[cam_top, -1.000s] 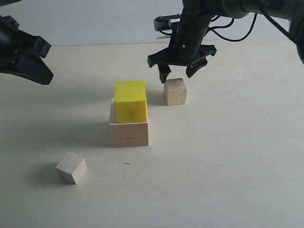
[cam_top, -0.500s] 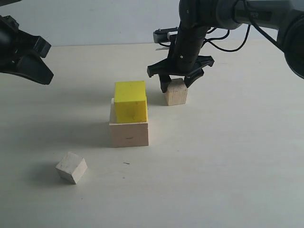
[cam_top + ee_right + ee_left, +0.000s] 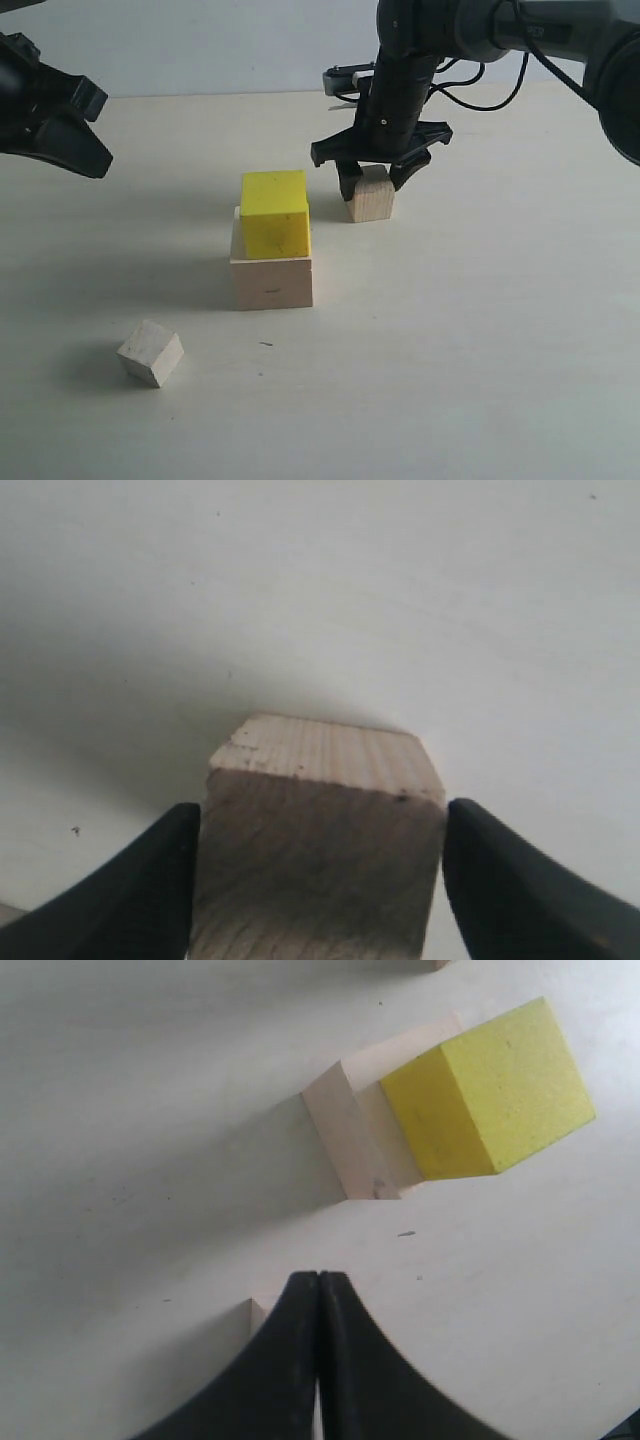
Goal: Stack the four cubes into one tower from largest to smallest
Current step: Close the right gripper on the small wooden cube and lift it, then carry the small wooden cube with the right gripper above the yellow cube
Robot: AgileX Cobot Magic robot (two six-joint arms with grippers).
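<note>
The large pale wooden cube stands mid-table with the yellow cube on top of it. Behind and to their right, the tan cube rests on the table. My right gripper has come down over it, one finger pressed against each side. The smallest whitish cube lies alone at the front left; only a corner of it shows beside my left gripper. That left gripper hangs shut and empty at the far left.
The pale tabletop stretches wide to the right and front of the cubes. Black cables trail behind the right arm. A small dark speck lies in front of the stack.
The right gripper came down from above the tan cube until its fingers straddled it, then drew them in against its sides. The left arm and the other cubes have not moved.
</note>
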